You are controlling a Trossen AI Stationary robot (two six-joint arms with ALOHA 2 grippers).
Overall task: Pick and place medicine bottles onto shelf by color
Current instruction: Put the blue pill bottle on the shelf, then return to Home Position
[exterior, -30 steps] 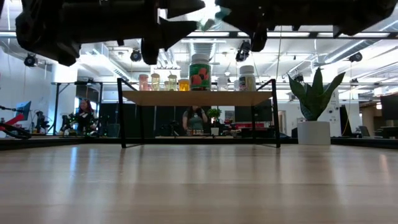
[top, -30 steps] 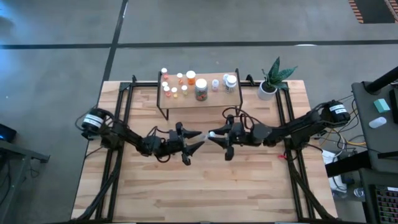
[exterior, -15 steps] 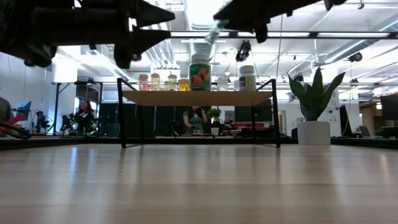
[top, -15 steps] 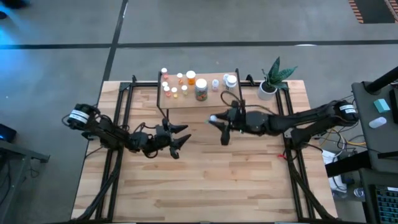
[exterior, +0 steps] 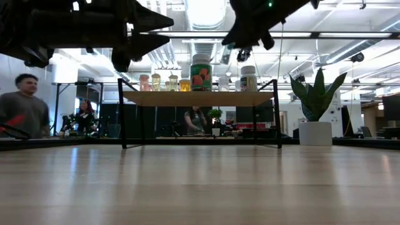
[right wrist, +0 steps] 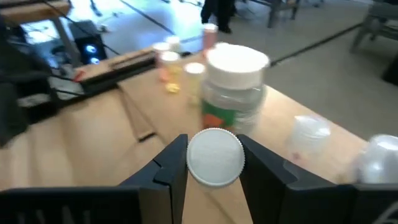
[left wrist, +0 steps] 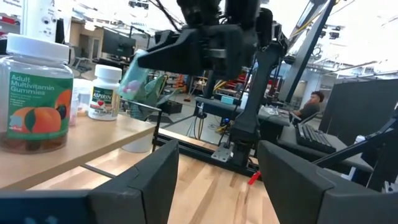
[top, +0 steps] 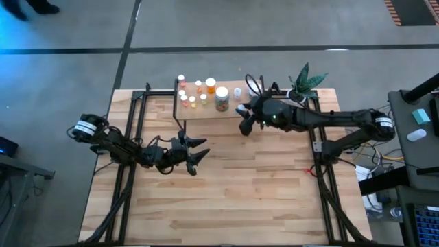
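The shelf (top: 206, 112) stands at the table's far middle, with several orange, yellow, clear and white bottles on it. The tallest is the gummies bottle (top: 221, 100) (right wrist: 235, 93). My right gripper (top: 241, 118) hovers at the shelf's near right edge, shut on a small pale bottle with a white cap (left wrist: 133, 78). My left gripper (top: 202, 148) hangs open over the table's middle, left of centre, holding nothing. In the left wrist view, the gummies bottle (left wrist: 36, 93) and an aspirin bottle (left wrist: 104, 92) stand on the shelf (left wrist: 93, 140). My right gripper pinches the small bottle between its two fingers (right wrist: 171, 167), just below the white cap (right wrist: 215, 163), which faces the wrist camera. The fingers come level from the table's right, slanting toward the far edge. The bottle is lifted clear and tilts beside the shelf top.
A white pot with a green plant (top: 295, 99) stands right of the shelf, close to my right arm. A clear vial (right wrist: 309, 134) and a white-capped bottle (right wrist: 379, 162) occupy the shelf's right end. People show in the room beyond (exterior: 25, 103). Bare tabletop (top: 226, 199) lies toward the near edge.
My right gripper has carried the small bottle from the table's middle toward the far edge, up to the shelf's near right edge. My left gripper drew back toward the table's left, away from the right gripper, then kept still, open.
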